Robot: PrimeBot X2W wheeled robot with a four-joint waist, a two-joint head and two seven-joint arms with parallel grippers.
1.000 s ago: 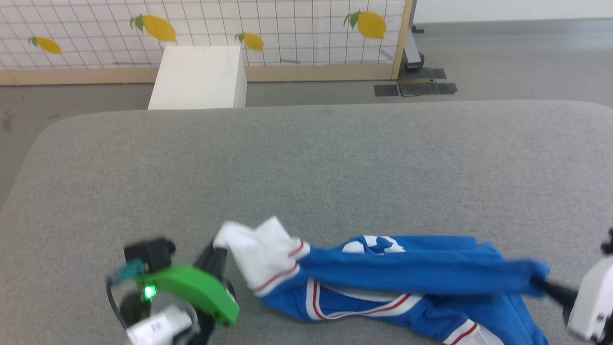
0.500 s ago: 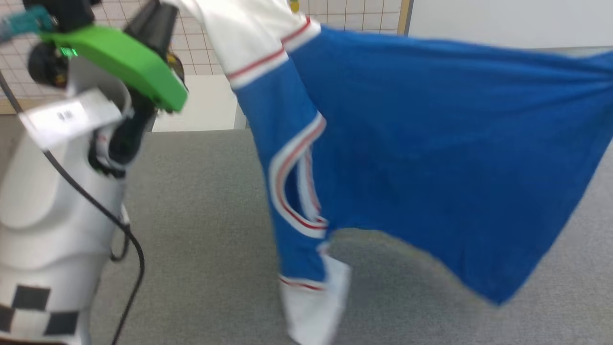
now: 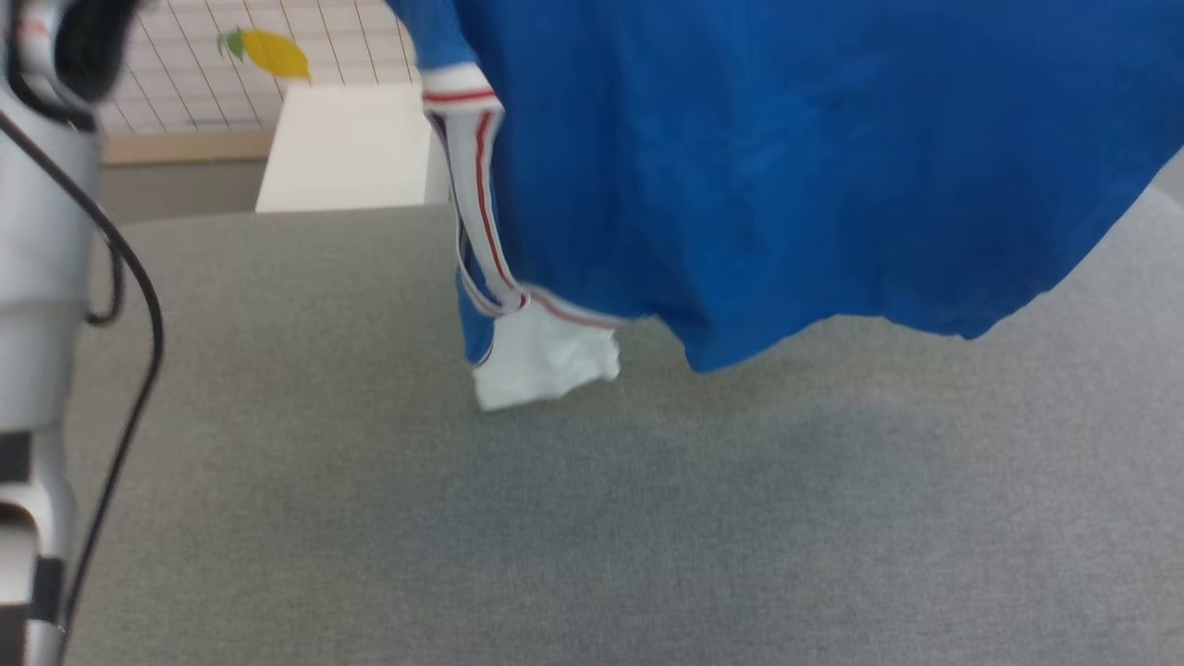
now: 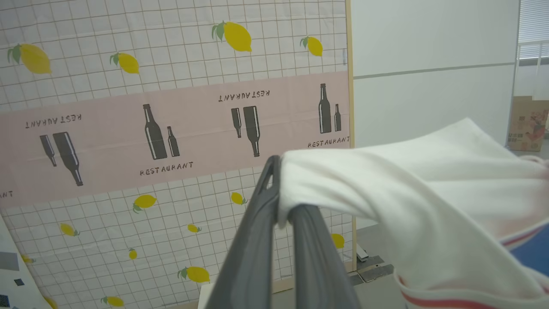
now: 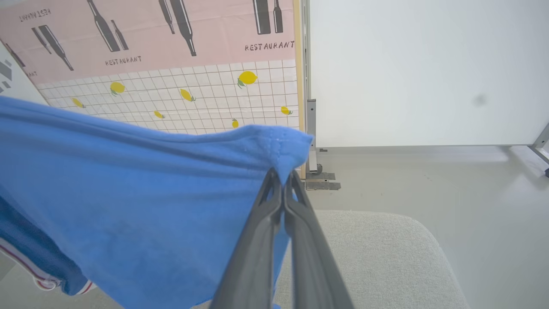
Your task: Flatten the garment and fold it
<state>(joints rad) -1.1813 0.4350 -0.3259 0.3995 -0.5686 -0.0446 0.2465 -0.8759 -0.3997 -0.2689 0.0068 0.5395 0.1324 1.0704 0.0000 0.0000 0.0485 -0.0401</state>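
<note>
Since a second ago the garment [image 3: 786, 166] has left the grey cushion [image 3: 592, 518] and now hangs strung between both arms.
Nearest, a loose white sleeve [image 3: 541, 356] dangles lowest, toward the left, just above the cushion. Higher, the left gripper [image 4: 283, 193] is clamped on the other white sleeve and the right gripper [image 5: 282, 180] is pinched shut on a blue hem corner. The long axis runs left to right, with the cloth hanging below both. Laying it flat likely needs an even descent. Beyond stands a lemon-print screen [image 4: 128, 86].

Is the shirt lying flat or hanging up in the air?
Hanging, not flat. The shirt dangles over the grey surface; the left gripper pinches its white sleeve, the right gripper a blue edge.
</note>
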